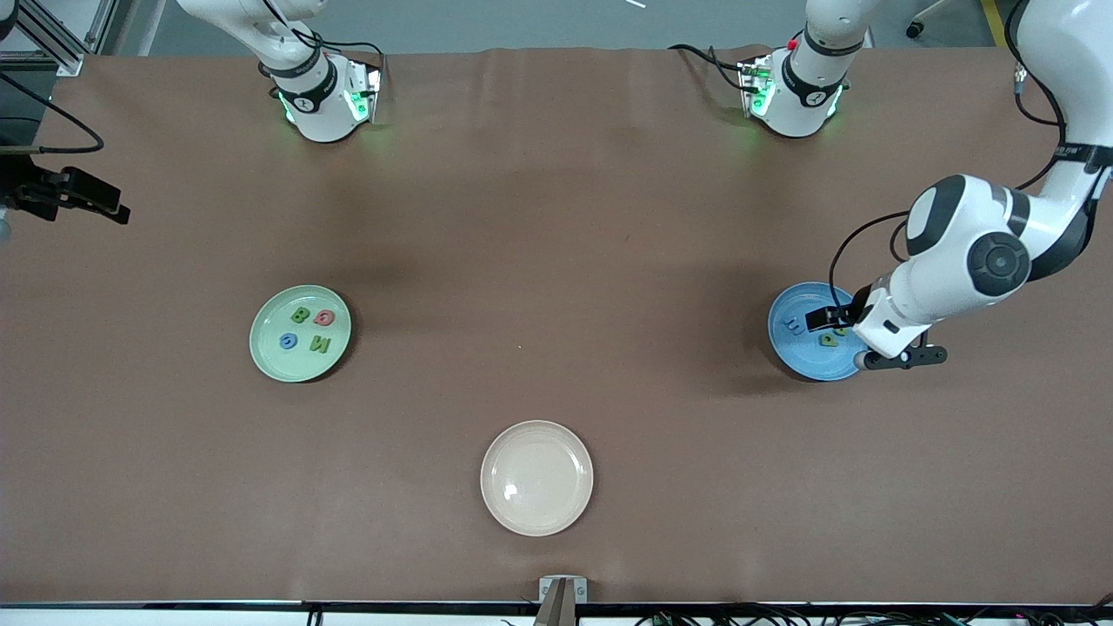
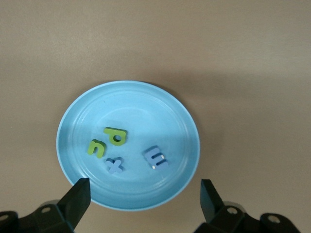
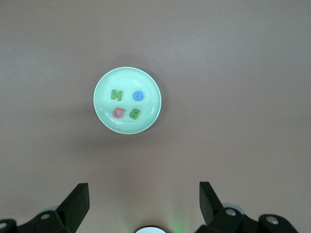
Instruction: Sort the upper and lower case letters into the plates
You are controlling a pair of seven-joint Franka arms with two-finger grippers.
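The pale green plate (image 1: 300, 363) (image 3: 127, 76) lies toward the right arm's end and holds several letters: a green B (image 1: 301, 315), a red one (image 1: 324, 316), a blue one (image 1: 288, 341) and a green N (image 1: 320, 344). The blue plate (image 1: 796, 352) (image 2: 146, 104) lies toward the left arm's end with a green p (image 2: 115, 136), a green n (image 2: 96, 148), a blue x (image 2: 115, 166) and a blue m (image 2: 156, 157). My left gripper (image 1: 874, 352) (image 2: 146, 187) hangs open and empty over that plate's rim. My right gripper (image 3: 144, 191) is open and empty, high over the table near its own base.
A cream-beige plate (image 1: 536, 477) with nothing on it sits nearer the front camera, midway along the table. The arms' bases (image 1: 326, 100) (image 1: 796, 91) stand at the table's back edge. My black right gripper juts in at the right arm's end.
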